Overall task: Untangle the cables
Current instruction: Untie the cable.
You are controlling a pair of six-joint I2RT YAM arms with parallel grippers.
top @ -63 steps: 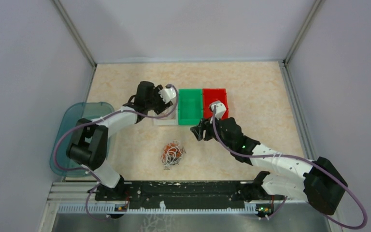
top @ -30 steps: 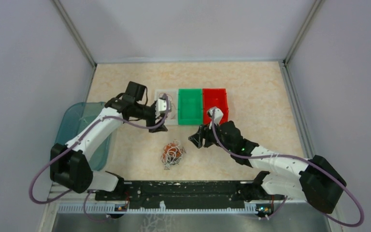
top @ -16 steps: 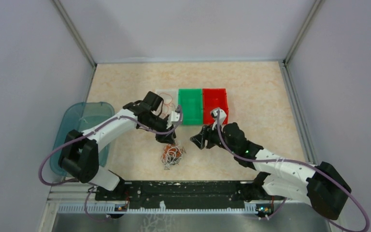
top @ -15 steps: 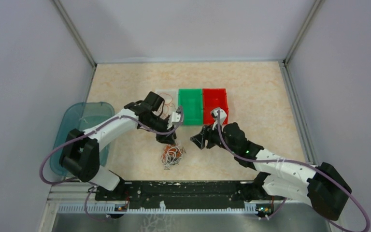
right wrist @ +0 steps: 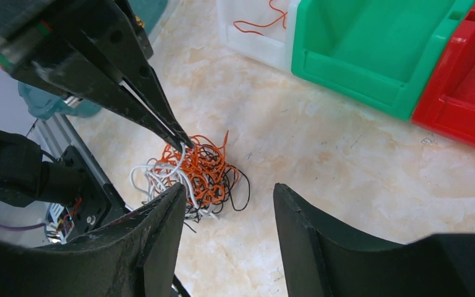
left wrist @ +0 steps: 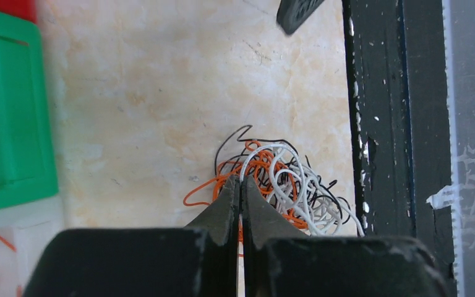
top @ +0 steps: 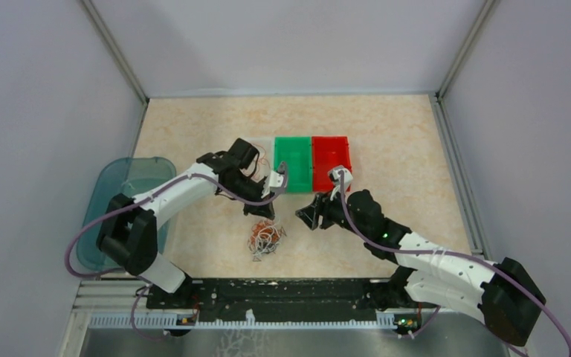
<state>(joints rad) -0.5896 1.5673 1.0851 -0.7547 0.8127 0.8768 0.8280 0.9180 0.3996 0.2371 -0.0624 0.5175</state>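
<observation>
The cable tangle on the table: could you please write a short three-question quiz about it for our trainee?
1. True or false: the right fingers are closed on the cable tangle.
2. Which bin already holds a loose orange cable? A) the white bin B) the green bin C) the red bin
3. Name the three colours of wire in the cable tangle.

Key:
1. False: the right fingers stand open, beside the cable tangle and apart from it.
2. A.
3. Orange, white and black.
</observation>
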